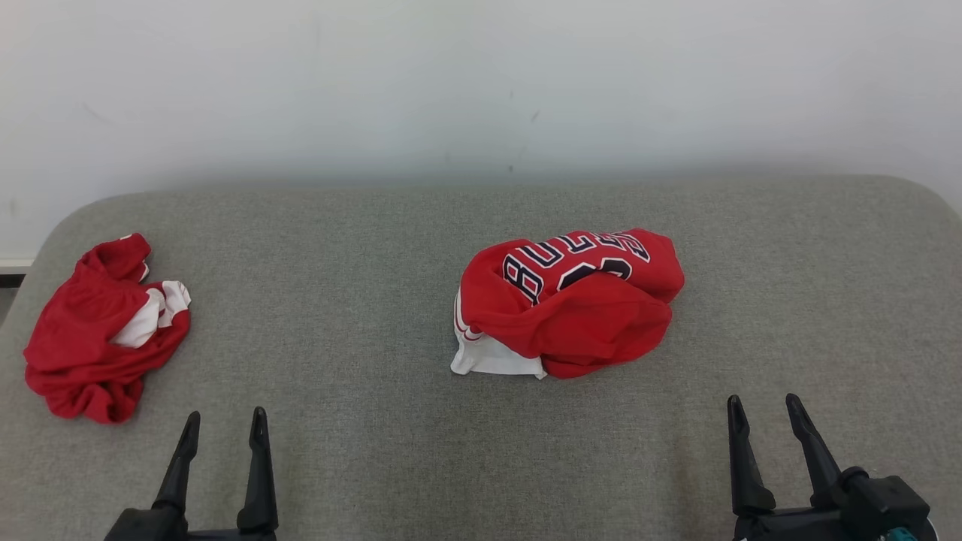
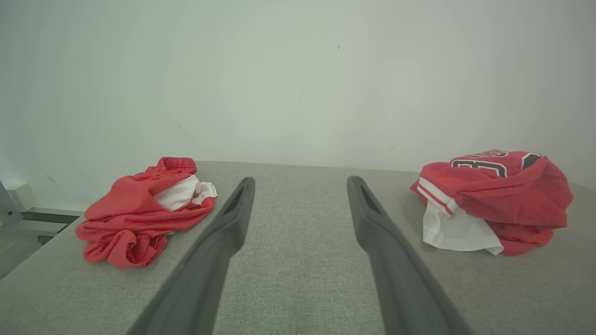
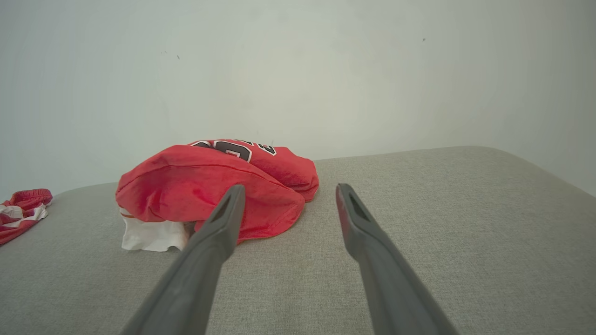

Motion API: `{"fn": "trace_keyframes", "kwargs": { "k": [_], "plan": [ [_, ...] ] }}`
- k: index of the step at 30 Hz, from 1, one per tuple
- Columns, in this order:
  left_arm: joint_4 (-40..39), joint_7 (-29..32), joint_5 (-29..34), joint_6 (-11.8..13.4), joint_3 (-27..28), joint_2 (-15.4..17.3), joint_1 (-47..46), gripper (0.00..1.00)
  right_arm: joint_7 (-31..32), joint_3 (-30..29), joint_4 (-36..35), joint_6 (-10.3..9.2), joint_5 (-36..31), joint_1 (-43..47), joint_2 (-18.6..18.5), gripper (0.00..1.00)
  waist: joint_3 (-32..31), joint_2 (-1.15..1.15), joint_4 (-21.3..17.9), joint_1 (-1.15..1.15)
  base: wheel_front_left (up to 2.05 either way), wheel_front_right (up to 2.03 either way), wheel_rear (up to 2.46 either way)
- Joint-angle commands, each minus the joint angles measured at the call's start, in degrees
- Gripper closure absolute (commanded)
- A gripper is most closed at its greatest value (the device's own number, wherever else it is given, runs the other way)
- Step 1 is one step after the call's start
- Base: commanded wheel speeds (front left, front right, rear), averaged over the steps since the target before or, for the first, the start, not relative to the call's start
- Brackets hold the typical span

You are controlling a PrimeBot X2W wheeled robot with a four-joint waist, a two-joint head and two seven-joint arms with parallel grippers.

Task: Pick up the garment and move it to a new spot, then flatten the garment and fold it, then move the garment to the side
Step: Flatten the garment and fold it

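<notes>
Now | jersey (image 1: 567,304) crumpled, untouched | left gripper (image 1: 226,412), right gripper (image 1: 763,397) spread

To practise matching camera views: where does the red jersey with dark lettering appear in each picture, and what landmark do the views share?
Head view: jersey just right of centre.
Left wrist view: jersey at the far right.
Right wrist view: jersey left of centre.
Shared landmark: the other red and white garment, left of the jersey in every view.
</notes>
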Motion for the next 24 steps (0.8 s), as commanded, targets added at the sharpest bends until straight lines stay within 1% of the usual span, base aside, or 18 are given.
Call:
{"fn": "trace_keyframes", "kwargs": {
  "k": [1, 7, 12, 15, 24],
  "plan": [
    [0.47, -0.2, 0.27, -0.28, 0.44, -0.14, -0.38, 0.0, -0.29, 0.27, 0.09, -0.12, 0.24, -0.14, 0.02, 0.0, 0.0, 0.0, -0.23, 0.0, 0.0, 0.0, 0.0],
    [1.56, -0.2, 0.51, -0.62, 0.42, 0.25, -3.2, 0.0, -0.33, 1.13, 0.37, -0.12, 0.19, -0.94, 0.01, 0.0, 0.5, 0.0, -2.04, 0.0, 0.0, 0.0, 0.0],
    [3.85, -0.21, 1.05, -1.28, -0.97, 1.34, -8.04, 0.0, -0.37, 1.42, 0.61, -0.12, 0.15, -1.51, 0.01, 0.0, 2.11, 0.0, -4.5, 0.0, 0.0, 0.0, 0.0],
    [6.84, 0.02, 0.54, -1.58, -2.05, 2.1, -10.9, 0.0, -0.44, 1.65, 0.64, -0.12, 0.54, -1.93, 0.02, 0.0, 3.55, 0.0, -6.07, 0.0, 0.0, 0.0, 0.0],
    [16.94, 0.93, -0.58, -2.3, -7.62, 4.16, -17.81, 0.0, -0.54, 1.74, 1.04, -0.12, 1.68, -4.23, 0.02, 0.0, 8.91, 0.0, -10.79, 0.0, 0.0, 0.0, 0.0]
  ]
}}
